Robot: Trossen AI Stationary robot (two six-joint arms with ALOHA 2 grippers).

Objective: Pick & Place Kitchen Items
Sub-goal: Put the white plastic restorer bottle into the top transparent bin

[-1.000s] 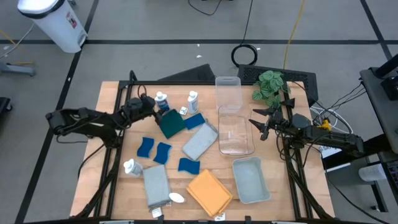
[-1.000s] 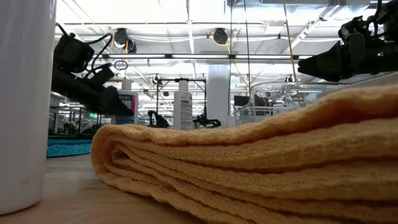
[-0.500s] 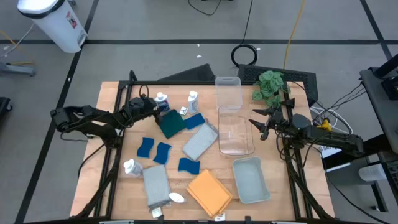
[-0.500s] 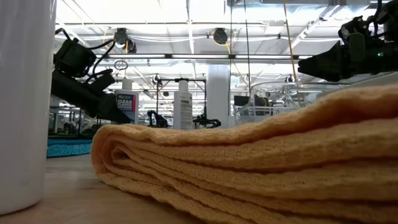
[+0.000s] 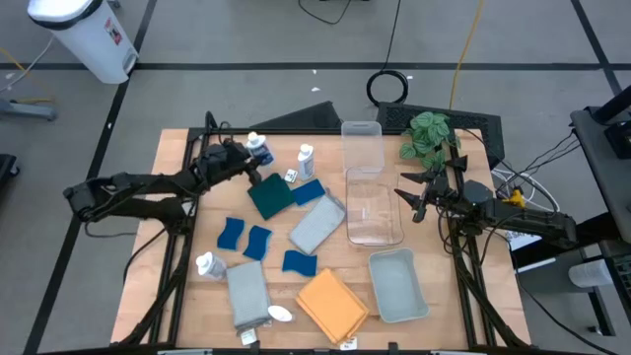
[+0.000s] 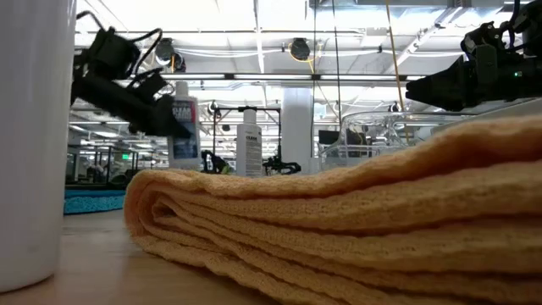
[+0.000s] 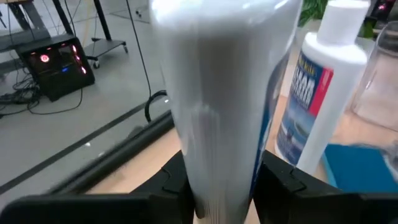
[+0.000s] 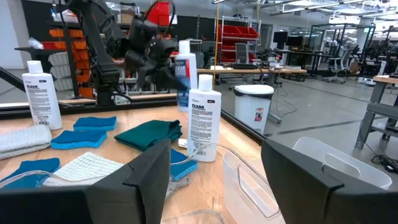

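Observation:
My left gripper [image 5: 248, 158] is shut on a small white bottle with a blue label [image 5: 258, 145], held above the table's far left part; the bottle fills the left wrist view [image 7: 224, 93] and shows raised in the low view [image 6: 182, 123]. A second bottle [image 5: 306, 156] stands on its base just to the right of it. My right gripper [image 5: 406, 202] is open and empty beside the clear bin [image 5: 375, 209]. A dark teal cloth [image 5: 271, 197] lies flat below the held bottle. My left gripper pinches the bottle's body [image 7: 217, 177] between its two fingers [image 7: 171, 183], one on each side. The fingers come slanting down from the table's left side. The bottle is about upright and lifted off the table.
Blue sponges [image 5: 232, 234], [image 5: 300, 262], grey cloths [image 5: 317, 225], [image 5: 247, 294], an orange cloth [image 5: 332, 303] and a third bottle [image 5: 209, 264] lie on the table. A pale tray [image 5: 398, 286] sits near right, a clear container [image 5: 361, 143] and a plant [image 5: 426, 135] at the far edge.
My left gripper has gone up and a little toward the table's far edge with the white bottle. The bottle, standing on the table before, is now lifted clear and stays about upright.

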